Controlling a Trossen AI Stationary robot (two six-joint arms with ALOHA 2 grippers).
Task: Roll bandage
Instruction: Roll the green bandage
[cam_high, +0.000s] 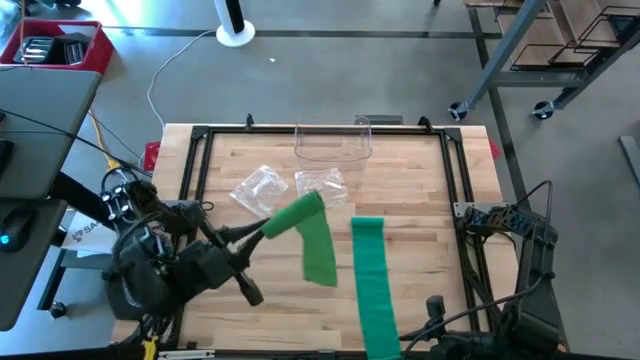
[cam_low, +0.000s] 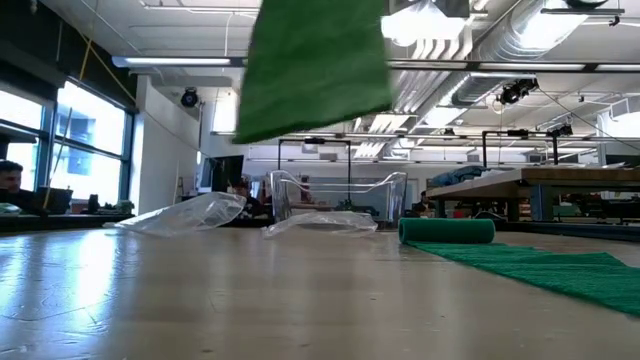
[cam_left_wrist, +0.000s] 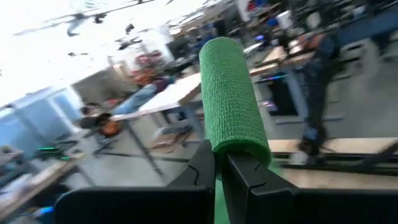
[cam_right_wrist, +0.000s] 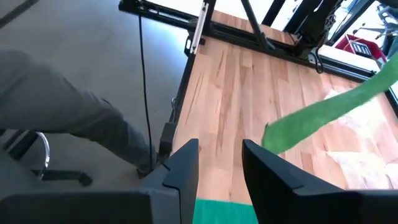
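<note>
My left gripper (cam_high: 266, 229) is shut on a rolled green bandage (cam_high: 298, 212) above the table's middle. The roll stands out past the fingers in the left wrist view (cam_left_wrist: 231, 99). Its loose tail (cam_high: 320, 258) hangs down, clear of the table in the low view (cam_low: 315, 65). A second green bandage (cam_high: 372, 285) lies flat on the wood, with a small rolled end (cam_low: 447, 230) at its far end. My right gripper (cam_right_wrist: 221, 149) is open and empty by the near right edge (cam_high: 432, 306), over the flat bandage's near end. My left gripper pinches the green roll by one end (cam_left_wrist: 239, 148) between its two fingers (cam_left_wrist: 252, 177). The fingers come from the table's left, about level, and lie along the roll. The roll is lifted clear and sticks out beyond the fingertips, with its tail hanging slack below.
Two crumpled clear plastic wrappers (cam_high: 258, 188) (cam_high: 322, 183) lie beyond the held roll. A clear plastic box (cam_high: 333, 142) stands at the far edge. A black frame (cam_high: 455, 170) rims the table. Bare wood (cam_high: 415, 200) lies at the right and far right.
</note>
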